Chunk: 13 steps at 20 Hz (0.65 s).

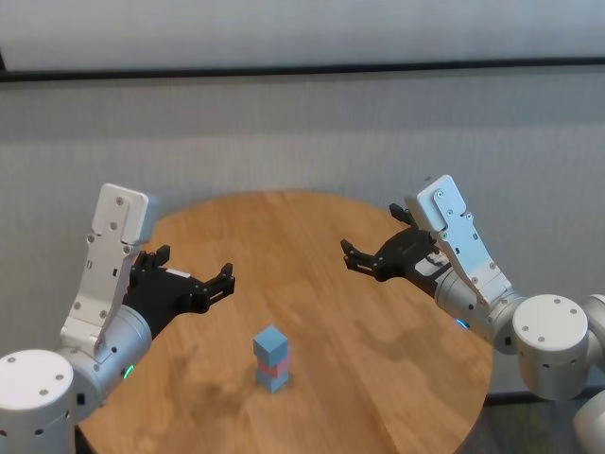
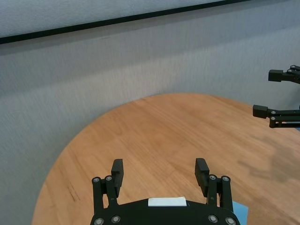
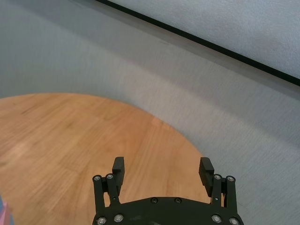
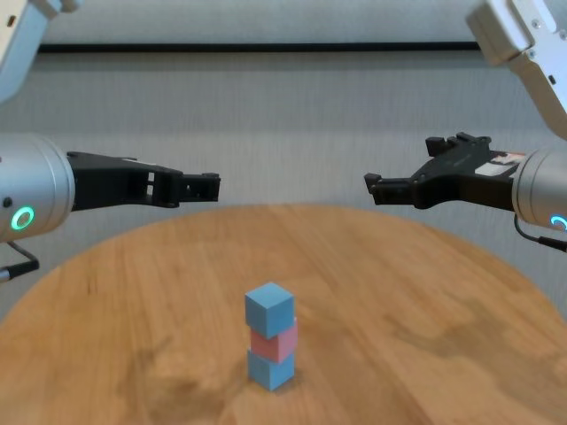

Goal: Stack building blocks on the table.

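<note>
Three building blocks stood as one column near the front middle of the table [image 1: 312,236]: a light blue bottom block [image 4: 270,369], a pale pink middle block [image 4: 275,341] and a light blue top block [image 4: 268,309]. The top block sat turned a little on its vertical axis and slightly off-centre against the pink one, though its full base appeared supported. The left gripper [image 1: 194,274] hung above the table to the left of the stack, and the right gripper [image 1: 371,257] hung farther back on the right; both were well apart from the column, with fingers spread wide and nothing between them, as each wrist view confirmed. Judged from this arrangement, the stacking was complete and the step in hand was withdrawal. To do that well, each arm would best travel up and outward, away from the column, rather than across it, and slowly enough that no link or finger brushed the twisted top block, which would probably be the first to fall. Any correction of that twist would call for a light, square hold from directly above. A small white label [image 2: 167,202] showed on the left gripper's body, and another on the right gripper in the chest view; no lettering could be read on either, and no brand mark was legible anywhere.
</note>
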Motion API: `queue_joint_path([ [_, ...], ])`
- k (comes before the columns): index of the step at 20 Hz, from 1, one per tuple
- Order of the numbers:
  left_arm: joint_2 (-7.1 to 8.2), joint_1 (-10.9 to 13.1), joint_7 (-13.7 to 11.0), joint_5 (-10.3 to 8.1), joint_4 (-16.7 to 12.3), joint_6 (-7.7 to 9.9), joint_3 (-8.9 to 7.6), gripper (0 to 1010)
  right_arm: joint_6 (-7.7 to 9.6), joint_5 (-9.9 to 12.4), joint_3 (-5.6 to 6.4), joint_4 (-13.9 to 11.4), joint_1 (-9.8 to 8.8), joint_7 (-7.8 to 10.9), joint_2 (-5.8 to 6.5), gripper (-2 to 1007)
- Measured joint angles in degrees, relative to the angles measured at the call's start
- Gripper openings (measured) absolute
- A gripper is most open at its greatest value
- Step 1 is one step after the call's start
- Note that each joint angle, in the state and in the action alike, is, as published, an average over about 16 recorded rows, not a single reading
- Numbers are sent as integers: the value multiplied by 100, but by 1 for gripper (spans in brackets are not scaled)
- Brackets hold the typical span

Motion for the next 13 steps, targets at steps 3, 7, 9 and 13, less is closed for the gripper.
queue_joint_path([
  [3, 2, -3, 0, -4, 1, 6, -1, 1002, 0, 0, 0, 0, 0, 0, 0, 1001],
  [7, 4, -6, 0, -8, 3, 12, -3, 1002, 0, 0, 0, 0, 0, 0, 0, 1001],
  [9, 5, -7, 0, -9, 3, 13, -4, 1002, 0, 0, 0, 0, 0, 0, 0, 1001],
  [13, 6, -8, 1, -10, 4, 15, -5, 1002, 0, 0, 0, 0, 0, 0, 0, 1001],
])
